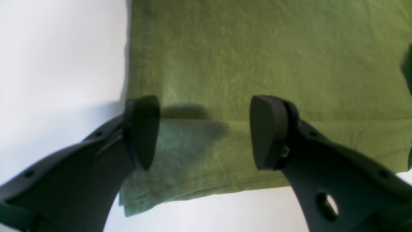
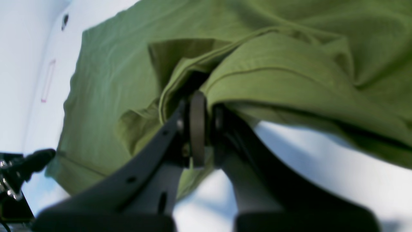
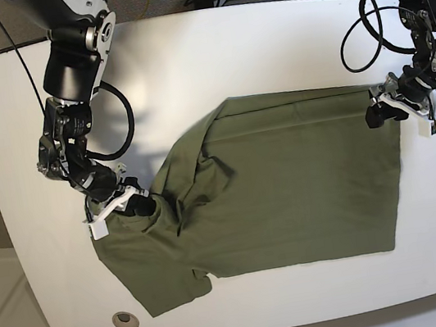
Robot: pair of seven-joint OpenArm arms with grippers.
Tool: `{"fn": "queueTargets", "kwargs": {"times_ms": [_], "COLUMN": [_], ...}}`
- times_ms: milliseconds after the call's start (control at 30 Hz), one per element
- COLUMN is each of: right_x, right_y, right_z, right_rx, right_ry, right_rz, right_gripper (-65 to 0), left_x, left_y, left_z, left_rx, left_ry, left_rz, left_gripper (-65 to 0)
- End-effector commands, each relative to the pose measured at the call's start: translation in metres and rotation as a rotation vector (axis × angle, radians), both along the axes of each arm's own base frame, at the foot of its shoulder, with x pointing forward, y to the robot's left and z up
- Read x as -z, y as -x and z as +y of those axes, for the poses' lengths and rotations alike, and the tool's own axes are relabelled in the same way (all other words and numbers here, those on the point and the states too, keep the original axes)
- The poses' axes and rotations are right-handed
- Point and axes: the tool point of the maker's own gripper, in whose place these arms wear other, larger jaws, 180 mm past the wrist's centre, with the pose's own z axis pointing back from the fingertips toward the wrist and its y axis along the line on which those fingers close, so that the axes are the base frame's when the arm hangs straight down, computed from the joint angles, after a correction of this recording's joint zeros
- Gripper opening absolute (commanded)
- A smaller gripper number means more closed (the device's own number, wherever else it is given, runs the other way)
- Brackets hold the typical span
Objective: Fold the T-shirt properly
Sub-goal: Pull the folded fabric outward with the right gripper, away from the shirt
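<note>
Two grippers differ: my right gripper [image 3: 143, 203] pinches the T-shirt [image 3: 289, 194] at its bunched end, my left gripper [image 3: 377, 112] gapes empty over the opposite corner.

T-shirt [image 3: 289, 194]: olive-green woven cloth, matt, soft; fine slightly fuzzy texture close up in left wrist view; stitched hem lines visible, creased and bunched where gathered.
Tabletop [image 3: 209, 57]: white, smooth, hard-looking, faint sheen; soft shadows, no grain.
Left tool [image 1: 204, 132]: dark grey to black plastic-looking shells, matt; pads [image 1: 143, 130] smooth, dull, rubbery-looking; small bright metal-looking fastener near one pad.
Right tool [image 2: 197, 129]: same dark matt plastic look, blurred up close; cloth pinched between flat pads.
Arm housings [image 3: 73, 58]: black, semi-gloss, with silver metal-looking joint faces.
Cables [image 3: 358, 25]: black, smooth, slightly glossy jacket.
</note>
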Motion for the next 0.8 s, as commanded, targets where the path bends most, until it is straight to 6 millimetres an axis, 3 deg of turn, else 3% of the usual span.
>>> {"fn": "queueTargets", "kwargs": {"times_ms": [0,267,467,667,733,767], "right_x": [-0.019,-0.014,-0.014,-0.019,-0.021,-0.023], "right_y": [-0.019,-0.026,-0.026,-0.027,-0.024,-0.024], "right_z": [-0.003,0.002,-0.019,-0.033,-0.034,-0.034], "right_rx": [0.015,0.025,0.036,0.048,0.037,0.035], "right_ry": [-0.026,-0.062,-0.042,-0.018,0.013,0.022], "right_rz": [-0.061,-0.042,-0.047,-0.058,-0.043,-0.045], "right_gripper": [-65.0,-65.0,-63.4,-46.5,-29.5,-26.3], "left_x": [-0.017,-0.013,-0.014,-0.015,-0.012,-0.012], "left_y": [-0.010,-0.007,-0.009,-0.010,-0.006,-0.007], "left_z": [0.007,0.010,0.011,0.013,0.010,0.010], "left_rx": [0.006,-0.005,-0.007,-0.011,0.005,0.005], "left_ry": [-0.019,-0.015,-0.014,-0.015,-0.017,-0.015], "left_rz": [-0.047,-0.035,-0.038,-0.036,-0.021,-0.022], "left_gripper": [-22.8,-23.1,-22.6,-21.7,-20.8,-20.7]}}
